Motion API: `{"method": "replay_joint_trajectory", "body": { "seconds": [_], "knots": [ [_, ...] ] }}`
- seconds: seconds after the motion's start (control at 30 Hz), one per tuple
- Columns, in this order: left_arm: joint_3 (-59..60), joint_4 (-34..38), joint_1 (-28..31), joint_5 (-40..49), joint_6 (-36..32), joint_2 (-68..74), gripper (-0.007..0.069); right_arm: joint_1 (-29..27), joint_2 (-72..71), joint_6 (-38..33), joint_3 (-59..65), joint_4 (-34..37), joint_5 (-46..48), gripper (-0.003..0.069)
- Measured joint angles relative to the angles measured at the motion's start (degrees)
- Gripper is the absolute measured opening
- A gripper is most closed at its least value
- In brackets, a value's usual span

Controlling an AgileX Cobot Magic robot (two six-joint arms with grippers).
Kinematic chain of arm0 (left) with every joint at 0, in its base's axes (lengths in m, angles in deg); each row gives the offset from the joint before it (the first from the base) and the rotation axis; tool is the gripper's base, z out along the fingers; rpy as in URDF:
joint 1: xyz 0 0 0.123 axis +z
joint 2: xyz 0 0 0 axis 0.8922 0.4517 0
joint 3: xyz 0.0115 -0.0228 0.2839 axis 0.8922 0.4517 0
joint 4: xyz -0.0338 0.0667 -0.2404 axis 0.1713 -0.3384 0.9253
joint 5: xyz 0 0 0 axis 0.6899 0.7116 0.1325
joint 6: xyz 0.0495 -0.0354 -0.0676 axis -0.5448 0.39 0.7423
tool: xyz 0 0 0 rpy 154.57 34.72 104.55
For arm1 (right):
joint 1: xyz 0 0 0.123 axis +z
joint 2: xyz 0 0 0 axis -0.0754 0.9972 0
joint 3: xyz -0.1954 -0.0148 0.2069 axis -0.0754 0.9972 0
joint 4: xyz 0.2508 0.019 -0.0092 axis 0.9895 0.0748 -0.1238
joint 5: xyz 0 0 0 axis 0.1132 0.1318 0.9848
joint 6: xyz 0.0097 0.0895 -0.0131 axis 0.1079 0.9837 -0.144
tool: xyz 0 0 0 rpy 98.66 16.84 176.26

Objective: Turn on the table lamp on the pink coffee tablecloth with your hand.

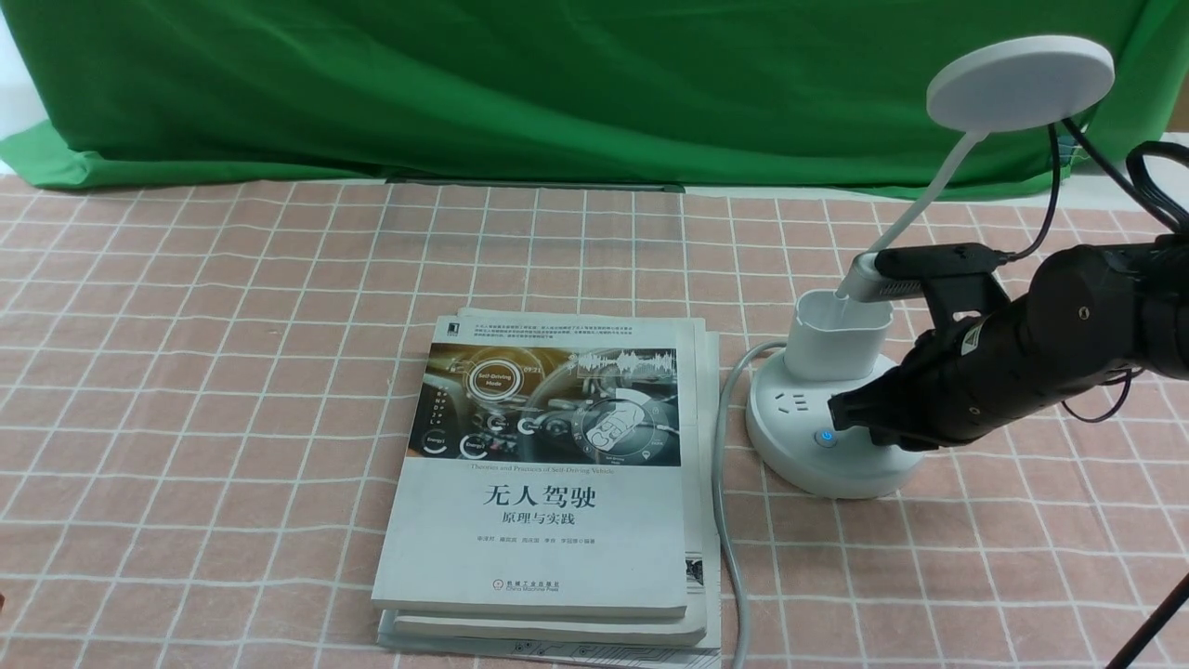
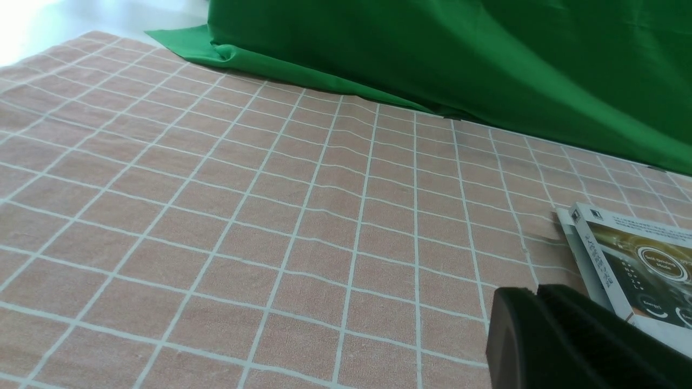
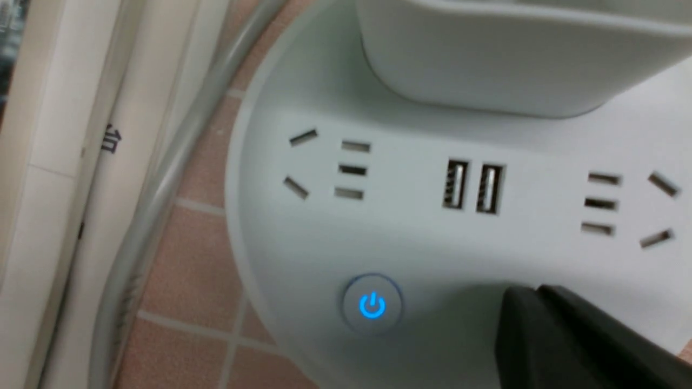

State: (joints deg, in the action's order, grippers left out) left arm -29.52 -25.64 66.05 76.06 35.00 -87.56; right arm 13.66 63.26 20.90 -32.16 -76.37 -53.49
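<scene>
The white table lamp (image 1: pixel 827 446) stands at the right on the pink coffee tablecloth (image 1: pixel 232 325), its disc head (image 1: pixel 1020 84) raised on a thin neck above the oval cup (image 1: pixel 841 334). A power button (image 1: pixel 823 437) on the round base glows blue. My hand, the right gripper (image 1: pixel 838 410), is shut and empty, its tip low over the base just beside that button. In the right wrist view the lit button (image 3: pixel 372 305) sits a short way from the shut gripper (image 3: pixel 536 294), with sockets (image 3: pixel 330 167) and USB ports (image 3: pixel 473 186) behind. The left gripper (image 2: pixel 536 292) is shut, over bare tablecloth (image 2: pixel 216 216).
A stack of books (image 1: pixel 548 483) lies mid-table, left of the lamp, with the lamp's grey cable (image 1: pixel 729 520) running along its right edge toward the front. The green backdrop cloth (image 1: pixel 557 84) hangs behind. The books' corner (image 2: pixel 632 259) shows near the left gripper.
</scene>
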Motion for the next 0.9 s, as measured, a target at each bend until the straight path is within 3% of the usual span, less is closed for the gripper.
{"method": "replay_joint_trajectory", "body": {
  "seconds": [0.37,0.6,0.9],
  "knots": [
    [0.0,0.0,0.0,0.0,0.0,0.0,0.0019,0.0,-17.66,0.54,1.96,-0.05,7.54,0.0042],
    [0.0,0.0,0.0,0.0,0.0,0.0,0.0019,0.0,-34.5,1.0,11.34,-0.23,9.34,0.0042],
    [0.0,0.0,0.0,0.0,0.0,0.0,0.0019,0.0,-49.48,7.31,18.63,-0.23,13.15,0.0057]
  ]
}}
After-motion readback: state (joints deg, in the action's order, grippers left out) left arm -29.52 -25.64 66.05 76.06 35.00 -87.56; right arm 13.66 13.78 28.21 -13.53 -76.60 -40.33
